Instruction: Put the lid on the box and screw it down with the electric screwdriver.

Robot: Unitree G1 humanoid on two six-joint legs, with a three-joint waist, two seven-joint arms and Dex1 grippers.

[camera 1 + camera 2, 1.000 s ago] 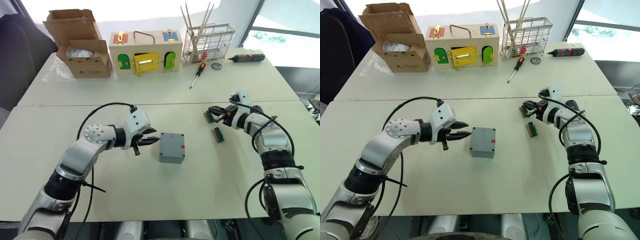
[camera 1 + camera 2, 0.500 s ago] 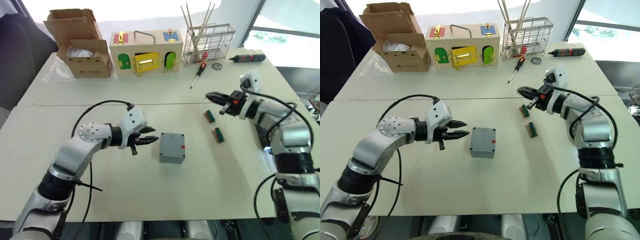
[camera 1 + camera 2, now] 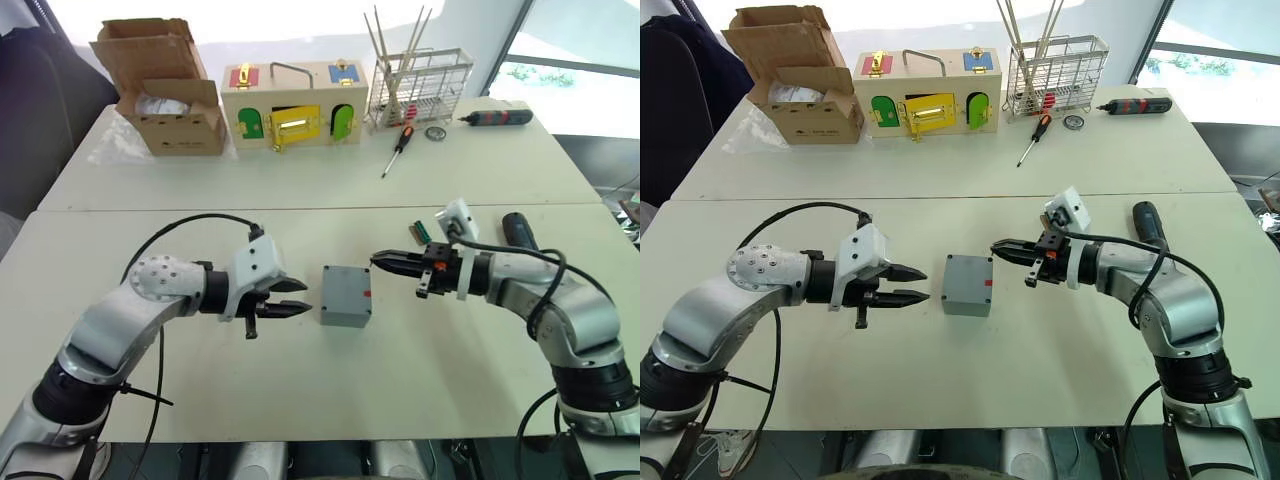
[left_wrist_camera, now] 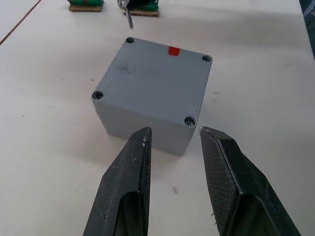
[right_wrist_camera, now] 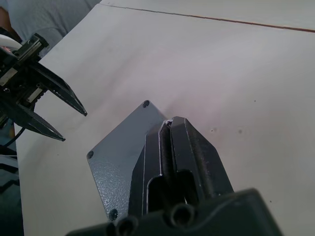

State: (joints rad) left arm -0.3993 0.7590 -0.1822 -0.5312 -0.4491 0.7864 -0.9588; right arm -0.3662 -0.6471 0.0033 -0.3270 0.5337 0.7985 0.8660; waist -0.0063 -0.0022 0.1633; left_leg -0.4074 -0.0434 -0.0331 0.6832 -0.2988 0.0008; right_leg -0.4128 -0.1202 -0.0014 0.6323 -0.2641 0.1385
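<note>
Between both grippers (image 3: 302, 298) (image 3: 380, 261), apparently lidded box (image 3: 345, 296).

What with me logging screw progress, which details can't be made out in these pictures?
- Right wrist view: the shut right hand covers part of the box top.
- Eye views: the right arm hides the electric screwdriver's near end.
- Left wrist view: corner holes too dark to tell whether screws sit inside.
</note>
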